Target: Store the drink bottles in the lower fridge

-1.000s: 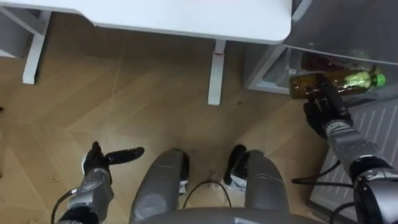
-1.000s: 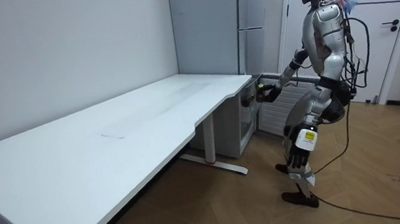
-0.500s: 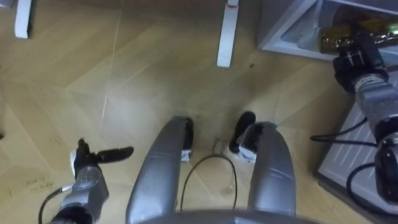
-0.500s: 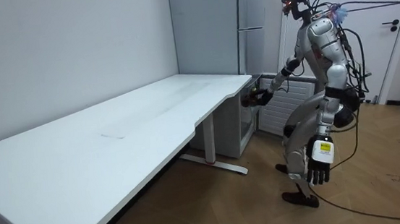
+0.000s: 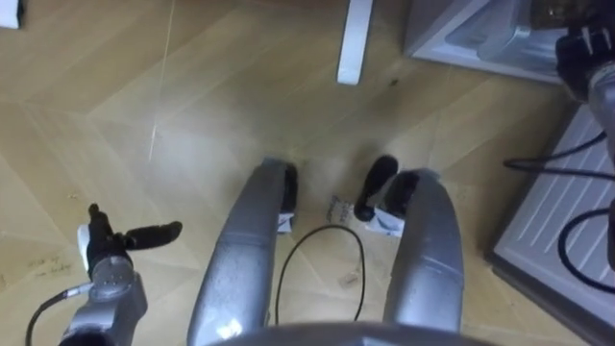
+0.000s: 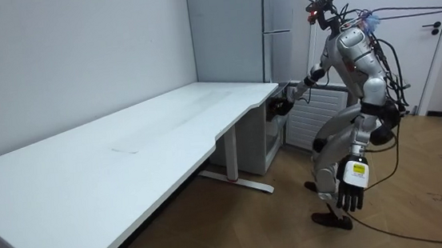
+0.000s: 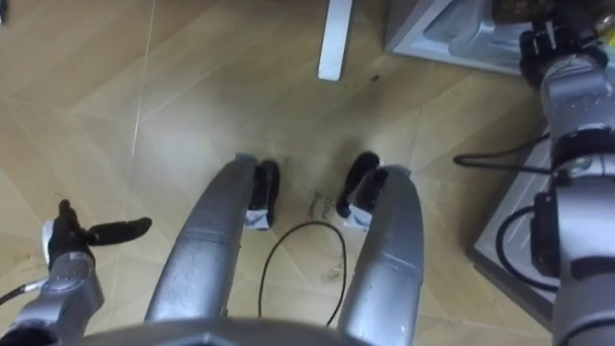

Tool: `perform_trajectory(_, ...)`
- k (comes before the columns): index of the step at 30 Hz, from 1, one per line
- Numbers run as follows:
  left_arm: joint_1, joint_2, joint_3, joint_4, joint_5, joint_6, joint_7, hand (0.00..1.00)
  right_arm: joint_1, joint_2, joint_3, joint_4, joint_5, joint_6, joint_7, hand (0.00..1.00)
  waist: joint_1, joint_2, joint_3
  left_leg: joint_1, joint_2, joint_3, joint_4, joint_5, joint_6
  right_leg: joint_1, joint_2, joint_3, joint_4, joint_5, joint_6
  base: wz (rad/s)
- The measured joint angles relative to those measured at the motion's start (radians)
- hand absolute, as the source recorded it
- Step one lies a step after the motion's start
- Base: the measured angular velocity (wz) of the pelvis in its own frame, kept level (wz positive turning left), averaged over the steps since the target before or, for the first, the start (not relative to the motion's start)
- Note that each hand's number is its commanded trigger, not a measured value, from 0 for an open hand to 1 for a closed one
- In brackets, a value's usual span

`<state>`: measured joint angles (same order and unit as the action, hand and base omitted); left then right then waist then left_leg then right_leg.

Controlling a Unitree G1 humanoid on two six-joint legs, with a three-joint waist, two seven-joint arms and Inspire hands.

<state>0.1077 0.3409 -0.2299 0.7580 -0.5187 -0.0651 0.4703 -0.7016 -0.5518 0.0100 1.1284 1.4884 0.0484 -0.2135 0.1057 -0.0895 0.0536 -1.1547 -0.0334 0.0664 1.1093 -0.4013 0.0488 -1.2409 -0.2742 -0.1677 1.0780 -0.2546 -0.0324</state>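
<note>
An amber drink bottle [image 7: 507,10] shows at the top edge, inside the open lower fridge [image 5: 461,43]. My right hand [image 7: 557,43] is curled round its end at the fridge's mouth. In the room view I stand bent forward before the fridge [image 6: 274,135], with the right hand [image 6: 281,107] stretched into the compartment beside the desk. My left hand [image 5: 108,258] hangs low at my left side over the wooden floor, its fingers straight and holding nothing. That left hand [image 6: 350,197] also dangles beside my leg in the room view.
The fridge's open door [image 5: 567,221], with a white ribbed inner face, stands at my right. A white desk leg [image 5: 354,43] rises just left of the fridge. The long white desk [image 6: 127,148] runs off to the room view's left. A tall grey fridge section [image 6: 276,15] stands above.
I have bent further forward and the head camera has tipped down. The right hand has carried the bottle deeper into the lower fridge. The left arm has swung down and back.
</note>
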Motion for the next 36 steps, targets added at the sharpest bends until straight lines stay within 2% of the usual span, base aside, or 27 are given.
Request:
perform_trajectory(2, 0.008, 0.001, -0.001, -0.023, -0.002, 0.006, 0.000, 0.00, 0.000, 0.000, 0.000, -0.009, 0.016, 0.005, -0.009, 1.00, -0.005, 0.000, -0.0002, -0.004, 0.000, 0.000, 0.004, -0.005, -0.004, -0.003, -0.003, 0.000, 0.003, -0.002, 0.001, 0.03)
perform_trajectory(3, 0.012, 0.002, -0.001, -0.034, -0.001, 0.009, 0.000, 0.00, 0.000, 0.000, 0.000, -0.011, 0.023, 0.008, -0.012, 0.95, -0.006, -0.001, -0.0005, -0.004, 0.000, 0.001, 0.004, -0.006, -0.003, -0.003, -0.003, 0.001, 0.004, -0.002, 0.001, 0.00)
perform_trajectory(4, 0.019, 0.006, -0.001, -0.054, -0.001, 0.014, 0.000, 0.00, 0.000, 0.000, 0.000, -0.023, 0.044, 0.015, -0.026, 0.60, -0.009, -0.002, -0.0009, -0.003, 0.000, 0.001, 0.004, -0.006, -0.003, -0.003, -0.003, 0.001, 0.004, -0.002, 0.001, 0.00)
perform_trajectory(5, 0.024, 0.008, -0.001, -0.065, -0.001, 0.015, 0.000, 0.00, 0.000, 0.000, 0.000, -0.029, 0.052, 0.018, -0.034, 0.00, -0.011, -0.002, -0.0008, -0.003, 0.000, 0.001, 0.004, -0.006, -0.003, -0.003, -0.003, 0.001, 0.005, -0.002, 0.001, 0.00)
perform_trajectory(10, 0.075, 0.043, 0.004, -0.154, -0.001, 0.015, 0.013, 0.00, -0.001, -0.004, 0.000, -0.065, 0.104, 0.025, -0.101, 0.00, -0.017, -0.003, -0.0013, -0.003, 0.001, 0.001, 0.007, -0.007, -0.006, -0.006, -0.004, 0.002, 0.015, -0.009, -0.003, 0.00)
perform_trajectory(14, 0.093, 0.044, 0.012, -0.183, 0.000, 0.016, 0.035, 0.00, -0.012, -0.016, 0.000, -0.069, 0.113, 0.024, -0.128, 0.00, -0.016, -0.003, -0.0013, -0.002, -0.002, -0.003, 0.022, -0.010, -0.008, -0.006, -0.004, 0.000, 0.033, -0.017, -0.015, 0.02)
perform_trajectory(18, 0.093, 0.045, 0.008, -0.192, 0.000, 0.023, 0.045, 0.00, -0.012, -0.028, 0.000, -0.066, 0.114, 0.026, -0.155, 0.00, -0.020, -0.005, -0.0005, -0.004, -0.005, -0.013, 0.037, -0.017, -0.020, -0.006, -0.002, -0.001, 0.052, -0.033, -0.010, 0.05)
perform_trajectory(21, 0.107, 0.047, 0.008, -0.193, 0.000, 0.024, 0.051, 0.00, -0.012, -0.034, -0.003, -0.065, 0.124, 0.025, -0.153, 0.00, -0.019, -0.007, -0.0002, -0.004, 0.002, -0.013, 0.040, -0.021, -0.026, -0.006, 0.007, -0.001, 0.051, -0.033, -0.010, -0.04)
perform_trajectory(25, 0.129, 0.054, 0.008, -0.197, 0.000, 0.034, 0.070, 0.00, -0.012, -0.035, -0.004, -0.063, 0.129, 0.004, -0.152, 0.00, -0.015, -0.007, 0.0000, -0.001, 0.007, -0.016, 0.042, -0.022, -0.029, -0.004, 0.017, 0.001, 0.052, -0.034, -0.011, -0.01)
perform_trajectory(32, 0.132, 0.060, 0.005, -0.197, 0.000, 0.045, 0.066, 0.00, -0.012, -0.035, -0.004, -0.041, 0.126, -0.014, -0.150, 0.00, -0.001, -0.006, 0.0002, 0.008, 0.008, -0.016, 0.042, -0.024, -0.030, 0.006, 0.018, 0.001, 0.051, -0.035, -0.011, 0.00)
perform_trajectory(36, 0.132, 0.077, -0.019, -0.202, 0.001, 0.057, 0.057, 0.00, -0.012, -0.037, -0.002, -0.027, 0.121, -0.025, -0.154, 0.00, 0.012, -0.006, 0.0006, 0.016, 0.008, -0.016, 0.039, -0.025, -0.030, 0.014, 0.017, 0.000, 0.049, -0.036, -0.012, 0.00)
